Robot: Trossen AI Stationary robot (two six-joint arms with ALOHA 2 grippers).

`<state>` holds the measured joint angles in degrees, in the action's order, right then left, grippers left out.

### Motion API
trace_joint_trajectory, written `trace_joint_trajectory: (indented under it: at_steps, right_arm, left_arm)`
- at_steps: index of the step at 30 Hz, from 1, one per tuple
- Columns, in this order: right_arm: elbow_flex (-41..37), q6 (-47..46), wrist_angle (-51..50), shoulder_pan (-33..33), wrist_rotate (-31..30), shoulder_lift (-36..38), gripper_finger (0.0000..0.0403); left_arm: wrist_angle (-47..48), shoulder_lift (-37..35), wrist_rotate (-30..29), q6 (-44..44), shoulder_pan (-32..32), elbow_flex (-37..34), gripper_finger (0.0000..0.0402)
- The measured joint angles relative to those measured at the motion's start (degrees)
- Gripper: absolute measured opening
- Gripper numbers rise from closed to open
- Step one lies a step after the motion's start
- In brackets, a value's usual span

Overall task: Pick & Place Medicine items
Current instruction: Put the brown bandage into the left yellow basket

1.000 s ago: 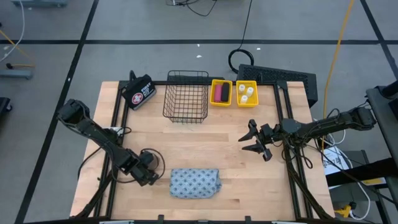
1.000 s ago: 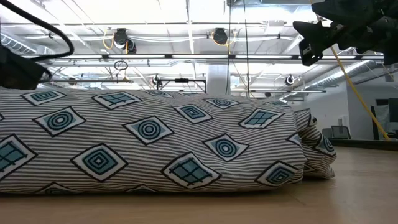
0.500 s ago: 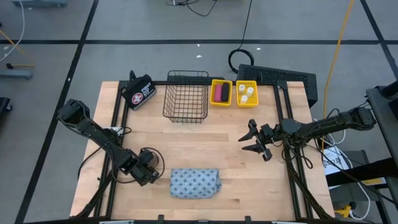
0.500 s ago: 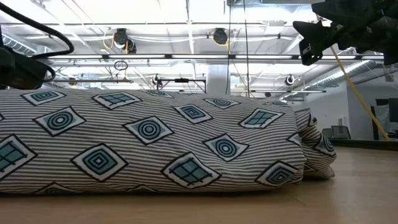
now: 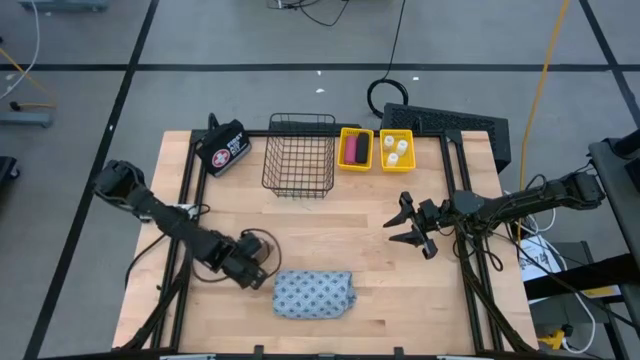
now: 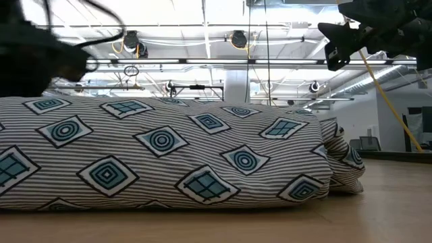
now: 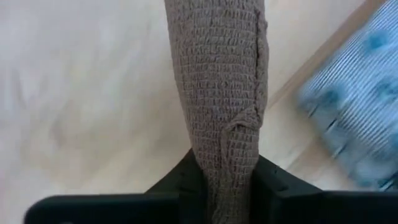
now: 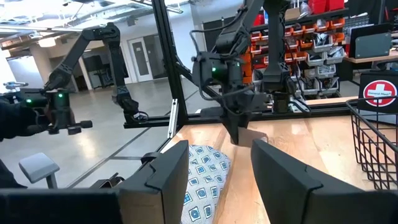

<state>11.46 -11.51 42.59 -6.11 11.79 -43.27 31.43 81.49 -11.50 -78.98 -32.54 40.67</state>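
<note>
My left gripper point(image 5: 252, 270) is near the table's front left, just left of the blue-grey patterned pouch point(image 5: 313, 294), and is shut on the brown bar point(image 7: 217, 81). The pouch lies flat on the wood and fills the low view point(image 6: 169, 155). The pink roll point(image 5: 354, 148) and the white bottles point(image 5: 397, 148) sit in two yellow bins at the far edge. My right gripper point(image 5: 410, 225) hovers at mid-right, open, holding nothing. The black handled piece is out of view. My left gripper pinches one end of the brown bar point(image 7: 227, 171) between its two fingers, coming steeply from above. The bar sticks out sideways from the fingertips, roughly level over the table. In the right wrist view its free end point(image 8: 250, 138) is close over the wood; whether it touches, I cannot tell.
A black wire basket point(image 5: 300, 155) stands at the far middle, left of the yellow bins point(image 5: 375, 150). A black bag with a red-and-white emblem point(image 5: 222, 148) lies at the far left. Bare wood lies between the basket, the pouch and my right gripper.
My left gripper has moved toward the table's right edge, closer to the pouch, and has turned at the wrist; in the low view its dark shape has come farther into the picture. The pouch and my right gripper have kept still.
</note>
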Motion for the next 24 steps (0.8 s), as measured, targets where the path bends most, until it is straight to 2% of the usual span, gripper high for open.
trace_joint_trajectory:
  at_steps: [5,9,14,18,21,24]
  right_arm:
    - [0.02,0.00,0.90,0.01,-0.60,-0.02,0.0162]
    - [0.02,-2.15,0.48,-0.02,-6.53,-0.37,0.0162]
    - [0.04,-3.17,0.65,0.00,-10.70,-3.74,0.0162]
    - [0.02,-3.23,3.98,0.02,-13.66,-7.91,0.0167]
    - [0.04,-3.21,8.78,-0.02,-13.11,-11.36,0.0185]
    - [0.38,-3.23,12.83,0.01,-11.97,-14.60,0.0215]
  left_arm:
    - [-8.42,-0.01,-4.93,13.47,5.34,1.87,0.0091]
    - [-15.18,-0.02,-2.25,22.36,9.88,3.23,0.0089]
    - [-14.80,1.44,-0.51,33.06,14.38,8.68,0.0060]
    - [-15.20,5.50,1.44,42.97,16.81,15.10,0.0055]
    - [-14.62,10.15,3.38,48.31,18.09,20.32,0.0063]
    - [-9.65,15.54,5.42,53.20,18.85,27.28,0.0072]
